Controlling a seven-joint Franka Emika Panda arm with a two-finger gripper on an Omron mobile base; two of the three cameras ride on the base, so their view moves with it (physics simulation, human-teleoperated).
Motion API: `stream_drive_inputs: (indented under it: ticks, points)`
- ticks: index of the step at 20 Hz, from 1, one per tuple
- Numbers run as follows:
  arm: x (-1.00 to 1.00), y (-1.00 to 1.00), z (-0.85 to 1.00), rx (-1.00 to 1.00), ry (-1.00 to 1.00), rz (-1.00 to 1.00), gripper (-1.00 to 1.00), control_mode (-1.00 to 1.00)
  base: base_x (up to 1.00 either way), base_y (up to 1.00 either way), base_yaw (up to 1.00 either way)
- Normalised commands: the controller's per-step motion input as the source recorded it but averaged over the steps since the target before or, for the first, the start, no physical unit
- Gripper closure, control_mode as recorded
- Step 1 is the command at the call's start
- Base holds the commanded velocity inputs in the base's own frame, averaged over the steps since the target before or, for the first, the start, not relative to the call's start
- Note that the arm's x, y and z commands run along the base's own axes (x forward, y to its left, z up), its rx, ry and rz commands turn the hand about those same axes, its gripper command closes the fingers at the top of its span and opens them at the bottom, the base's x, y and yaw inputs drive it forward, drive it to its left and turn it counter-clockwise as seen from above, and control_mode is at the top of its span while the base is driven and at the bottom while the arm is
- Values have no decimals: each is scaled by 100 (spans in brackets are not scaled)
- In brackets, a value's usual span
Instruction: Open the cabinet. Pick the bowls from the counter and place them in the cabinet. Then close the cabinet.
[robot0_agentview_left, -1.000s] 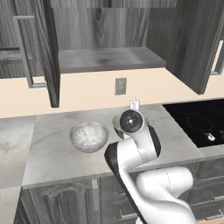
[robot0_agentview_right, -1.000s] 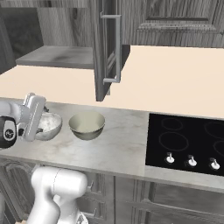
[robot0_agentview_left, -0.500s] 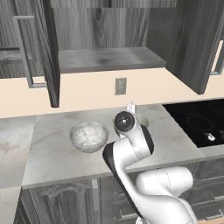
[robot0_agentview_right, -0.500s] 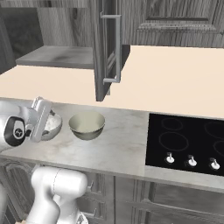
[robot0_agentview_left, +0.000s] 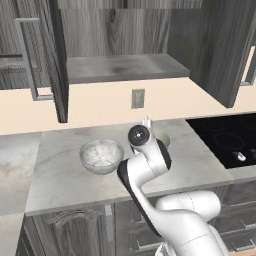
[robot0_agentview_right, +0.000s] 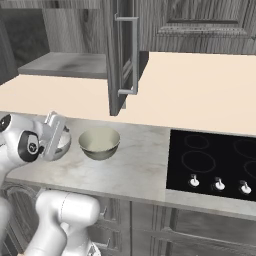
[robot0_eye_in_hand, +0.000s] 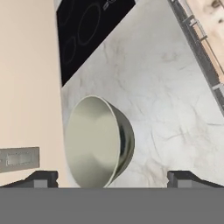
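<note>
- Hovering beside the cream-inside round bowl (robot0_eye_in_hand: 98, 142), we've got our two-finger gripper (robot0_eye_in_hand: 113, 178) spread wide, jaws still short of it, nothing held.
- It sits on the light marble-look counter (robot0_agentview_right: 135, 165) near the wall, just beside the mottled grey-white marble-look bowl (robot0_agentview_left: 101, 155).
- We'd call it stiff, smooth, likely slippery and chippable; pinching the rim wall looks best.
- The tall dark grey wood-grain cabinet (robot0_agentview_left: 125, 67) above stands open, shelf bare; the glossy black cooktop (robot0_agentview_right: 215, 162) lies off to the side.
</note>
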Motion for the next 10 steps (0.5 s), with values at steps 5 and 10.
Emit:
stream_drive_inputs:
  ticks: [5, 10]
  points:
    - [28, 0, -25, 0, 0, 0, -100, -100, 0, 0, 0]
    - [18, -1, -24, 0, 5, 0, -100, -100, 0, 0, 0]
